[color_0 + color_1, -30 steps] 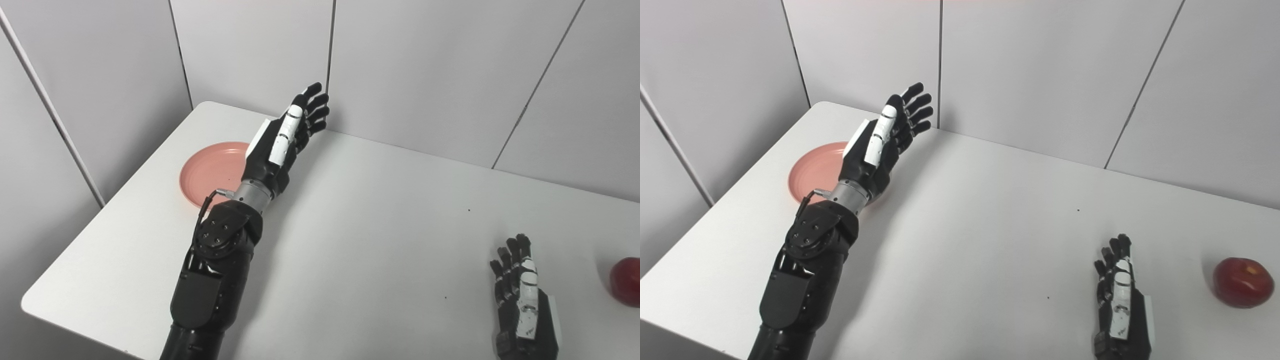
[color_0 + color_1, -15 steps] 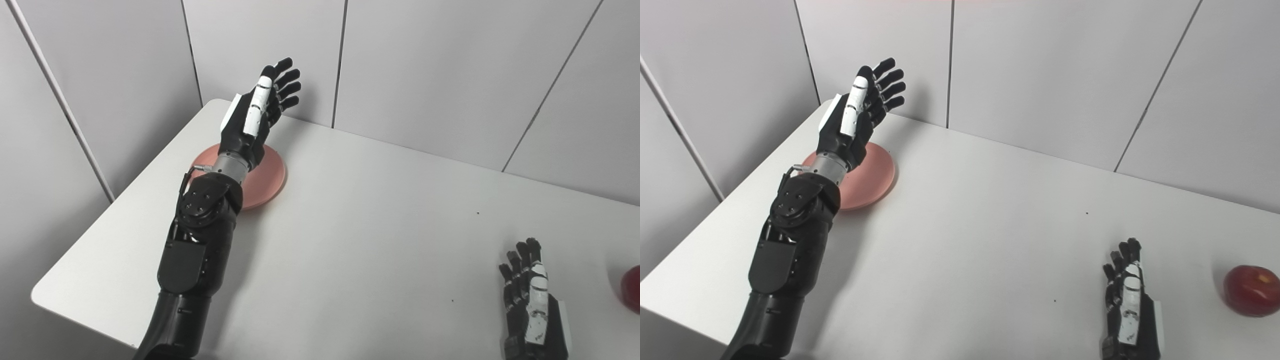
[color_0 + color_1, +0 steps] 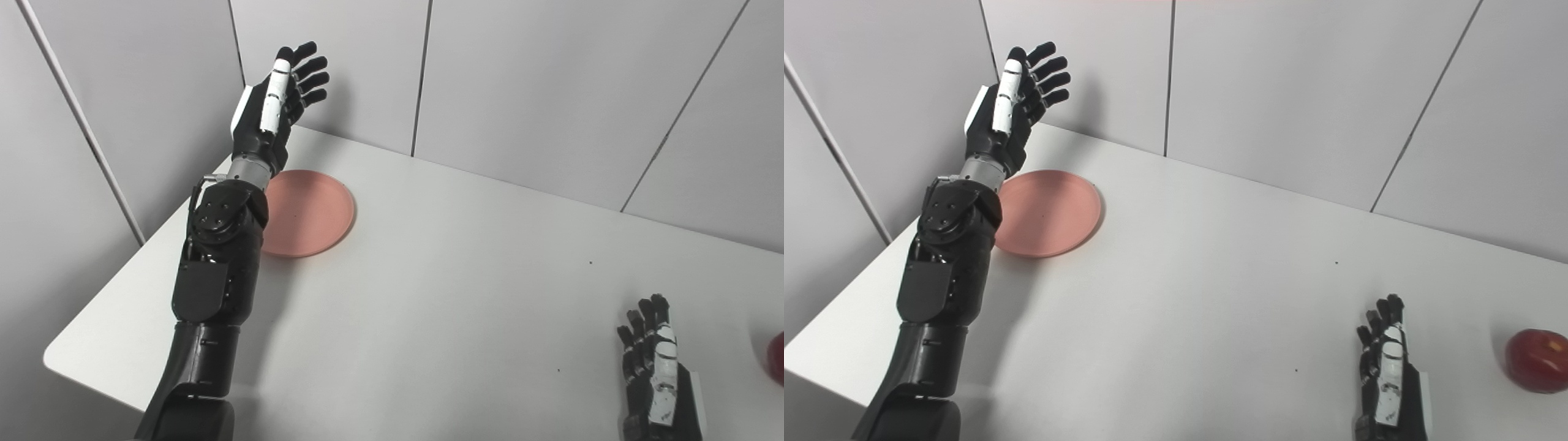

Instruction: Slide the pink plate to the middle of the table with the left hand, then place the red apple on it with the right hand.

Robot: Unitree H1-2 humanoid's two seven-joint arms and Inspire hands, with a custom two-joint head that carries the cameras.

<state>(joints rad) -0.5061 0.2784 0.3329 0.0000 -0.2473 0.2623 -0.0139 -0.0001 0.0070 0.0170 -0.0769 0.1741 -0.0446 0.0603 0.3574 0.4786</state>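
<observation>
Left hand (image 3: 269,116), open and empty, raised beyond plate (image 3: 309,211): you lower onto its far-left rim, push toward table (image 3: 429,318) middle.

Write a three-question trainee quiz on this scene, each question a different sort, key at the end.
1. True or false: the left hand is touching the pink plate.
2. Which hand is nearer the red apple? A) left B) right
3. Fill in: the right hand rests low by the table with its fingers ____.

Key: 1 false, the hand is raised above the plate's far left side; 2 B; 3 apart, holding nothing.
</observation>
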